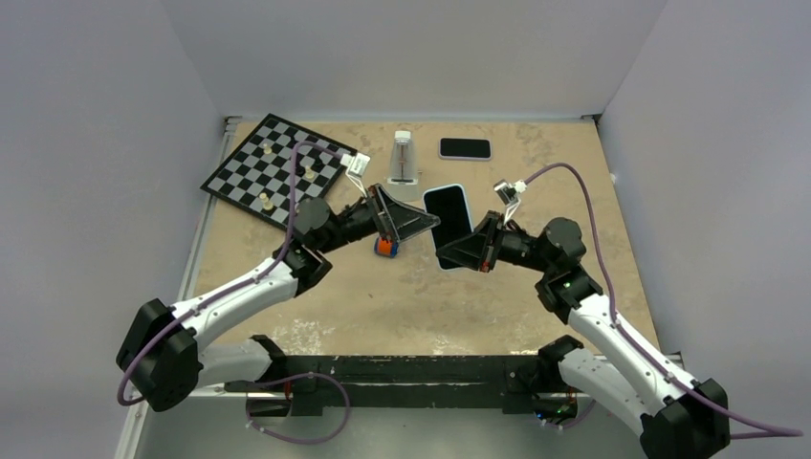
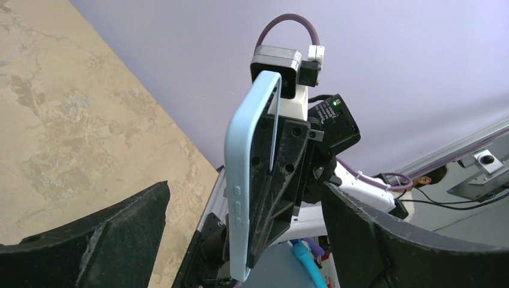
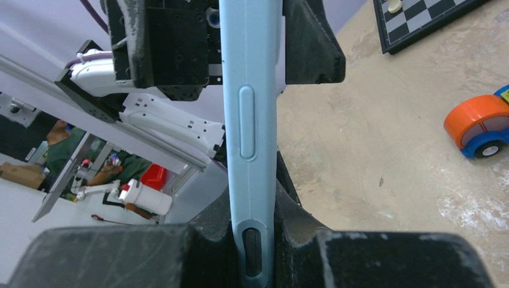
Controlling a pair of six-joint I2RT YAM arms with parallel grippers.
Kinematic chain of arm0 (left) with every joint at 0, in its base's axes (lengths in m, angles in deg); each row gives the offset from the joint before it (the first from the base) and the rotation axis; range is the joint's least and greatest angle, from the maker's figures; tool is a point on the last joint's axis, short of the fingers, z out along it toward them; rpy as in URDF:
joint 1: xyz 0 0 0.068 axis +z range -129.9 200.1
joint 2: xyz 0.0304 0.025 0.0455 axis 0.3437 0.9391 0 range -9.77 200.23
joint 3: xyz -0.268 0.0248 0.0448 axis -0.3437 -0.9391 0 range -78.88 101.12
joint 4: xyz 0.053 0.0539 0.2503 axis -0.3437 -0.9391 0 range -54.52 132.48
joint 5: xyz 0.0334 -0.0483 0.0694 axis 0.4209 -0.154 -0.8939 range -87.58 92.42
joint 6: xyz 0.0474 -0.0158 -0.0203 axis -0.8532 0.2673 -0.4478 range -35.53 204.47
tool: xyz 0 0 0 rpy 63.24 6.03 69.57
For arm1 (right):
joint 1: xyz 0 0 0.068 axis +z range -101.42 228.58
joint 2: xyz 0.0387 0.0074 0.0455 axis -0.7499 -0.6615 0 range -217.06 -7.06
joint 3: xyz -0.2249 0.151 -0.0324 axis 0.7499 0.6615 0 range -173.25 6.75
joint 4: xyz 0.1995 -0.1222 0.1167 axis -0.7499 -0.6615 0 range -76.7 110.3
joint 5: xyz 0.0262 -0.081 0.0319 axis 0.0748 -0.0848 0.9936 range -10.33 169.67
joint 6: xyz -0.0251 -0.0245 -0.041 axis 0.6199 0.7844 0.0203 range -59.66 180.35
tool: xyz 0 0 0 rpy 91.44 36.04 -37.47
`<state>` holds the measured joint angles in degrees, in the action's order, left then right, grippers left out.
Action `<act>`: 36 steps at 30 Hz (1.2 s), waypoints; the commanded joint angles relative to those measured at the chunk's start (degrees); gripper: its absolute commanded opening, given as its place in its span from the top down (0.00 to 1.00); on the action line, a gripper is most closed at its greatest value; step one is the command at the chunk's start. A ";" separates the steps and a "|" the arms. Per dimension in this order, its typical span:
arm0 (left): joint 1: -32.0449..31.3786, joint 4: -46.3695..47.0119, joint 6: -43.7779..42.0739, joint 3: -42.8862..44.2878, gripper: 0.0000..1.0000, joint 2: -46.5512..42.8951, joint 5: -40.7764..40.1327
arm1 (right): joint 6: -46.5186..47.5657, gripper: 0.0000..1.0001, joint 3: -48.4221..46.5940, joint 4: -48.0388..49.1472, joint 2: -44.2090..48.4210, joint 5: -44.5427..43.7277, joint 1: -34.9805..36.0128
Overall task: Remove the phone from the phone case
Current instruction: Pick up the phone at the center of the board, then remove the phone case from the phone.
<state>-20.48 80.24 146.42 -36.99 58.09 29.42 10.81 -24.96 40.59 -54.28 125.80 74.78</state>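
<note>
Gripping the lower end of the case (image 2: 239, 180), the right claw (image 1: 459, 251) is clenched on it and holds it in the air over the middle of the table (image 1: 402, 306). From the right wrist the pale blue case runs edge-on up between that claw's two fingers (image 3: 384, 258), which press on its front and back, and a long side button faces the camera. From above, the dark face of the phone (image 1: 448, 215) sits inside the blue rim, so the phone is in its case. The case leans with its free end toward the far side. The left claw (image 1: 426, 223) is released, with its fingers (image 2: 102, 240) spread wide. From the left wrist they stand at either side of the view, and the case rises roughly upright beyond them with clear gaps on both sides. In the top view one left fingertip comes just beside the case's left edge. I cannot tell whether it touches. A toy car (image 1: 385, 247) in orange and blue sits on the table under the left claw. A chessboard (image 1: 273, 167) with a few pieces lies at the far left corner. A second phone (image 1: 465, 148) lies flat, face up, near the far edge, well apart from both claws.
</note>
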 commanded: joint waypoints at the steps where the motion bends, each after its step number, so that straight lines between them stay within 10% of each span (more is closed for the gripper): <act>1: -0.47 1.17 -0.60 4.19 0.04 2.06 -0.60 | -4.83 1.00 1.19 13.09 0.38 1.79 0.08; 11: -1.02 13.35 2.19 6.05 0.51 8.41 3.34 | -5.35 1.00 1.48 15.67 -1.84 2.32 0.24; 19: -1.70 17.70 2.72 7.51 0.53 11.29 5.13 | -5.65 1.00 2.08 17.16 -2.98 2.31 0.82; 23: -1.50 12.92 -0.23 8.49 1.00 10.63 6.40 | -4.20 0.99 1.27 14.47 -3.40 2.53 0.96; 29: 2.09 -12.55 -7.52 11.74 1.00 5.55 3.58 | 13.93 0.43 -6.83 -16.17 -1.84 -6.24 0.95; 36: 7.30 -33.84 -19.30 16.52 1.00 1.77 7.51 | 24.77 0.25 -8.42 -31.60 0.88 -13.61 1.02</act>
<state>-16.06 55.41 133.75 -24.16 64.53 33.73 26.04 -31.40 19.72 -54.94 116.21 75.78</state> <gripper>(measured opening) 0.180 0.737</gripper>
